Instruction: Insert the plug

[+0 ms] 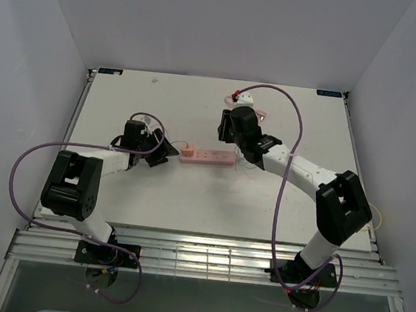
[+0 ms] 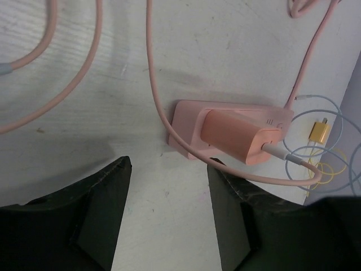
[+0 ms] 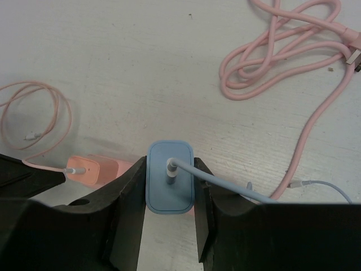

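Note:
A pink power strip (image 1: pixel 208 157) lies at the table's middle, with a pink charger (image 1: pixel 187 151) plugged into its left end. In the left wrist view the charger (image 2: pixel 240 135) sits in the strip (image 2: pixel 189 127), just beyond my left gripper (image 2: pixel 168 172), which is open and empty. My right gripper (image 3: pixel 169 166) is shut on a blue plug (image 3: pixel 170 186) with a light blue cable (image 3: pixel 225 183), held over the strip's right part. The strip is mostly hidden under the plug there. The pink charger (image 3: pixel 90 169) shows to its left.
A coiled pink cable (image 3: pixel 282 51) lies beyond the right gripper, near the table's back (image 1: pixel 254 109). A thin pink cable (image 2: pixel 152 84) loops by the left gripper. A yellow connector (image 2: pixel 320 131) with thin cables lies right of the strip.

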`<state>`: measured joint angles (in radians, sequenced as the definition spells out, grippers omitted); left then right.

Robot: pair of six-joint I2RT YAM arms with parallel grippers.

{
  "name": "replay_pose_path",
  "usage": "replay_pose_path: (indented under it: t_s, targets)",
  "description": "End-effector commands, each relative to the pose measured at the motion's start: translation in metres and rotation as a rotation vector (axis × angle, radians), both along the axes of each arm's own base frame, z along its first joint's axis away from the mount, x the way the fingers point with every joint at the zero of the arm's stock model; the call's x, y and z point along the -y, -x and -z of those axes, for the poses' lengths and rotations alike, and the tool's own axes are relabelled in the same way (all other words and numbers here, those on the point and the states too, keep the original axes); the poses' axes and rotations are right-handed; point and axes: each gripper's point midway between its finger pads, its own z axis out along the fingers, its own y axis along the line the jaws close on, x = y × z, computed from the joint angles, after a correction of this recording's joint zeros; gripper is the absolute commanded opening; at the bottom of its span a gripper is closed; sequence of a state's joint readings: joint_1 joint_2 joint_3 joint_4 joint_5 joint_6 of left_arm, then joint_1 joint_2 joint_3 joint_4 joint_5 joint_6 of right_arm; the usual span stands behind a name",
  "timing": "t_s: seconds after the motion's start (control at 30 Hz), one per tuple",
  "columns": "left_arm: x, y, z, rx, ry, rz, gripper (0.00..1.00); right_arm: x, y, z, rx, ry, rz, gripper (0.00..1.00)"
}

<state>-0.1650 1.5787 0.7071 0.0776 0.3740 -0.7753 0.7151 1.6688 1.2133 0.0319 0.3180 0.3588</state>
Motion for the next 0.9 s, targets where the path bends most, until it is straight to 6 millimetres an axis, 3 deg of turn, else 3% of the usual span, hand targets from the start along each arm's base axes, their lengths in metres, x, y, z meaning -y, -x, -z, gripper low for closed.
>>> replay_pose_path:
  t_s: [0.0,0.17,0.27,0.87]
  targets:
    - [0.015,-0.020,-0.018,0.088,-0.007,0.032,0.67,-0.008,-0.007,-0.005,0.053,-0.017,0.016,0.08]
    - [0.012,-0.024,-0.002,0.054,-0.034,0.014,0.51,-0.014,-0.004,0.006,0.053,0.003,0.025,0.08]
    - [0.014,-0.024,0.001,0.051,-0.033,0.017,0.47,-0.023,-0.002,0.011,0.047,-0.003,0.002,0.08]
    - [0.029,-0.020,0.002,0.079,0.030,0.048,0.47,-0.036,0.000,0.024,0.040,-0.002,0.003,0.08]
